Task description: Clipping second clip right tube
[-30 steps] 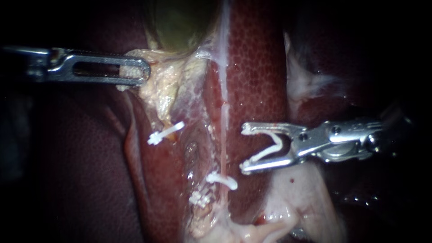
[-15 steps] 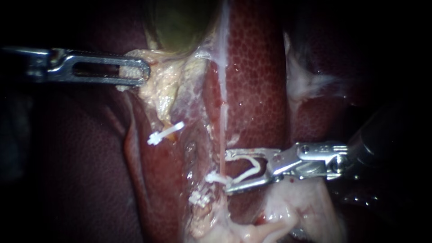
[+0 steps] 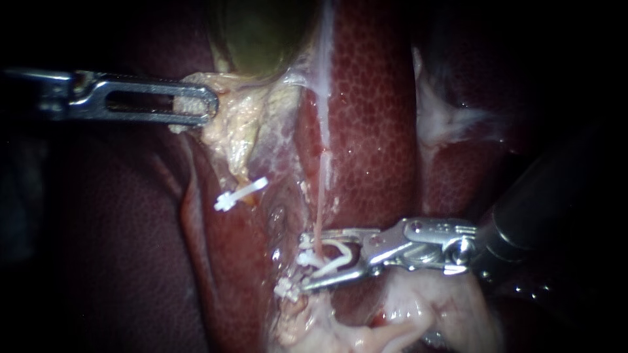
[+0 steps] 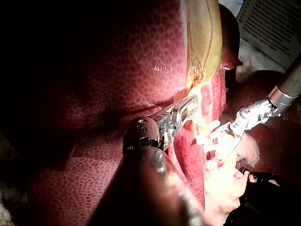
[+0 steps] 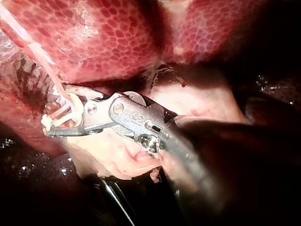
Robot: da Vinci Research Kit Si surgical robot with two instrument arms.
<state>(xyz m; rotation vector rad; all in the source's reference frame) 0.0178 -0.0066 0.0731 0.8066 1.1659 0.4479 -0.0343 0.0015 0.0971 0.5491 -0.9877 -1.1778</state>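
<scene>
At lower centre the right instrument's [image 3: 313,263] jaws pinch a white plastic clip [image 3: 341,256] astride the thin pink right tube [image 3: 319,219], while at upper left the left instrument's [image 3: 208,106] jaws seemingly clamp pale yellow tissue [image 3: 242,124]

You are at a surgical practice bench. The liver [image 3: 373,117] and the greenish gallbladder [image 3: 261,33] lie as loose organs in a tight pool of light with darkness all round. In your left wrist view a printed sheet [image 4: 270,23] lies just beyond the liver's edge. Your tools say the same: the left instrument [image 3: 209,104] is clamped on pale tissue [image 3: 235,124], the right instrument [image 3: 305,261] carries a white clip [image 3: 343,252] in its jaws, and another clip [image 3: 239,194] is fastened nearby.
</scene>
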